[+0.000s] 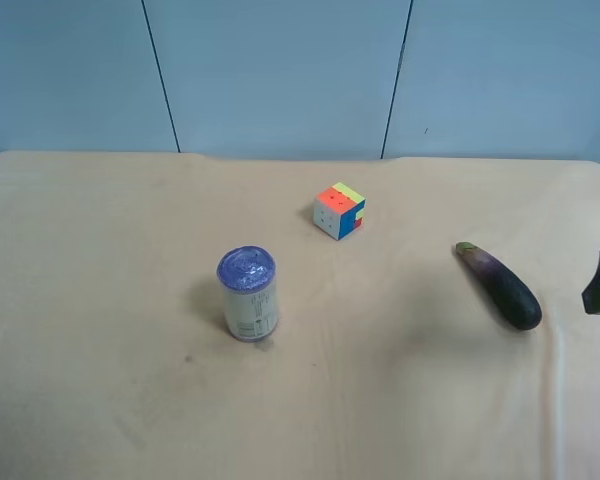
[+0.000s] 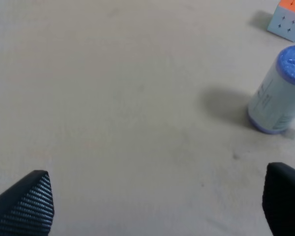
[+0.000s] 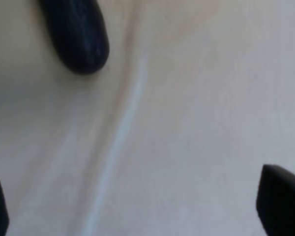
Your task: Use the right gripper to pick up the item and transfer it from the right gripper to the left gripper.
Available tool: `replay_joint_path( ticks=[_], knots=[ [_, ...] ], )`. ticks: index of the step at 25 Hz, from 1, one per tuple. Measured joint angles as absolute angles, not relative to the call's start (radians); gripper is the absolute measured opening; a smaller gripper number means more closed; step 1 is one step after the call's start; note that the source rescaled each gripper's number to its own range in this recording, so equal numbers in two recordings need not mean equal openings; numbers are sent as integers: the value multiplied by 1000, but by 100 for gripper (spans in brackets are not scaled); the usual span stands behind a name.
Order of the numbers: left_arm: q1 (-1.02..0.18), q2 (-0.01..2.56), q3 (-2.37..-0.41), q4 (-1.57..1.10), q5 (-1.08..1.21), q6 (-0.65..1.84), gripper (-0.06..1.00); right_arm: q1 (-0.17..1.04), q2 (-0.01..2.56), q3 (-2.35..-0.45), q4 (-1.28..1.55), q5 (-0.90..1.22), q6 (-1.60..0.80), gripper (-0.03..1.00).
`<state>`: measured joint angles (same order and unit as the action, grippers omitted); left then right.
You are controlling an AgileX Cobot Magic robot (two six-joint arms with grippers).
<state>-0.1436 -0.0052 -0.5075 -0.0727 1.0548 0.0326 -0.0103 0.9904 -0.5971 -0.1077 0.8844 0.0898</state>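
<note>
Glossy dark-purple eggplant — lying flat, ungripped, greenish stem.

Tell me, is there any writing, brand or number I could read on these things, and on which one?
No text here can be read.
The can: small dark print on its pale label, too blurred to read.
The puzzle cube: tiny dark marks on its faces, too small to tell.
The eggplant: no writing shows.

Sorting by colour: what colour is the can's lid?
The lid is bluish purple; exterior high view shows it best.
</note>
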Motion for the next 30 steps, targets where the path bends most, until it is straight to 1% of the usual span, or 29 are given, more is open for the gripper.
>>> replay_joint_path(
  ticks=[10,19,24,30],
  knots=[
    [-144,-5,-507,-73,1055,33,74,-10,1290,-597,-188,647,77,100],
    [-144,-5,-507,-73,1055,33,74,-10,1469,-598,-168,363,72,100],
    [-144,-5,-507,-73,1055,33,74,-10,1586,-598,-148,321,72,100],
    [-144,-5,-507,-73,1055,33,74,-9,1666,-599,-140,255,64,100]
  ],
)
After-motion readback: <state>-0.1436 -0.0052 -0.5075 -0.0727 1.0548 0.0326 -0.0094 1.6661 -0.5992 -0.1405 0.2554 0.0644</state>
